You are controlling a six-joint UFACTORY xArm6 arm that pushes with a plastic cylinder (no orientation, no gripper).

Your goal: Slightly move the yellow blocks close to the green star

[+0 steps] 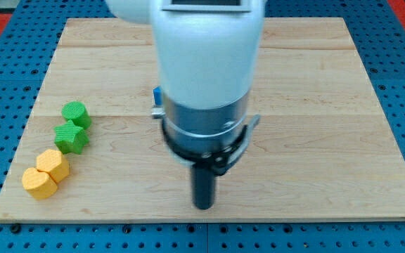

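Two yellow blocks lie at the view's lower left: a yellow hexagon-like block and a yellow heart-like block, touching each other. The green star sits just above and right of them, touching or nearly touching the upper yellow block. A round green block lies just above the star. My tip is near the bottom middle of the board, far to the right of all these blocks.
The wooden board rests on a blue pegboard table. A blue block peeks out at the left of the arm's white body, mostly hidden behind it.
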